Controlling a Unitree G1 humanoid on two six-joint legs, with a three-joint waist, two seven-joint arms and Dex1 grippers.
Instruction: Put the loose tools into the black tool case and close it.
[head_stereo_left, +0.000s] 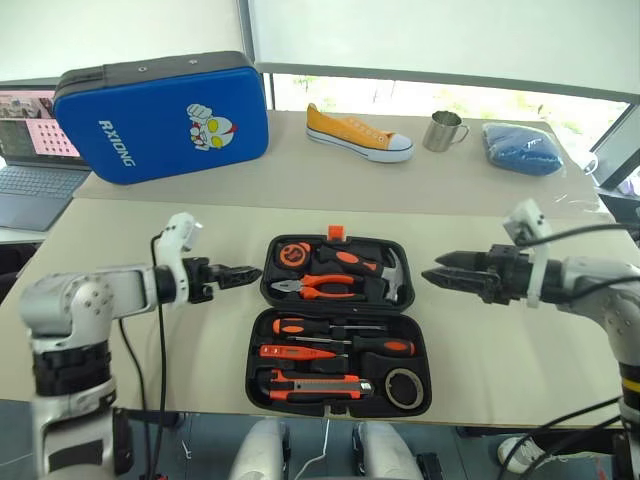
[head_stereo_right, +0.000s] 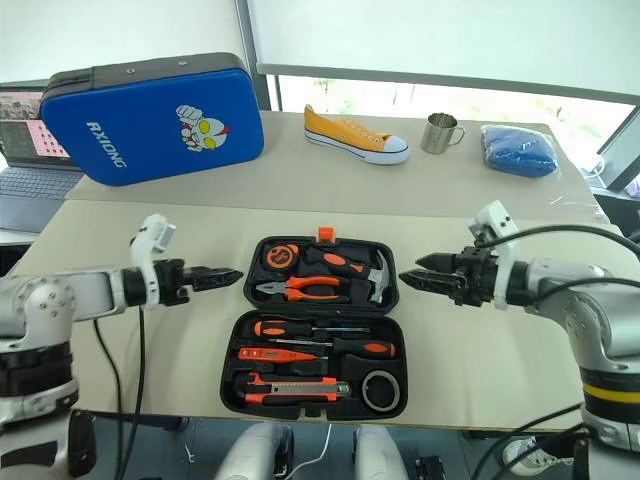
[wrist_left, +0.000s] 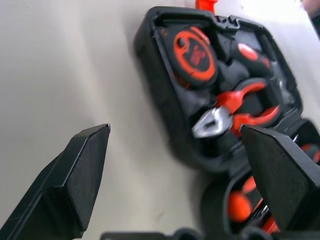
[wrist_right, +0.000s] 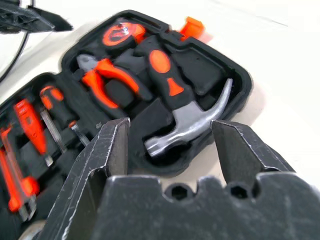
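The black tool case (head_stereo_left: 266, 282) lies open on the table in front of me, its orange latch (head_stereo_left: 335, 232) at the far edge. In the near half lie two screwdrivers (head_stereo_left: 330, 327) (head_stereo_left: 385, 346), the orange tester pen (head_stereo_left: 295, 352), the utility knife (head_stereo_left: 315, 385) and the grey tape roll (head_stereo_left: 404, 387). The far half holds pliers (head_stereo_left: 320, 288), a hammer (head_stereo_left: 365, 265) and a tape measure (head_stereo_left: 291, 254). My left gripper (head_stereo_left: 245, 273) hovers open just left of the case. My right gripper (head_stereo_left: 435, 268) hovers open just right of it. Both hold nothing (wrist_left: 175, 129) (wrist_right: 169, 123).
A blue cartoon-printed zip case (head_stereo_left: 160, 115) stands at the back left. On the far table sit a yellow shoe (head_stereo_left: 358, 133), a metal mug (head_stereo_left: 442, 130) and a blue cloth (head_stereo_left: 522, 148). A laptop (head_stereo_left: 30, 170) sits at the far left.
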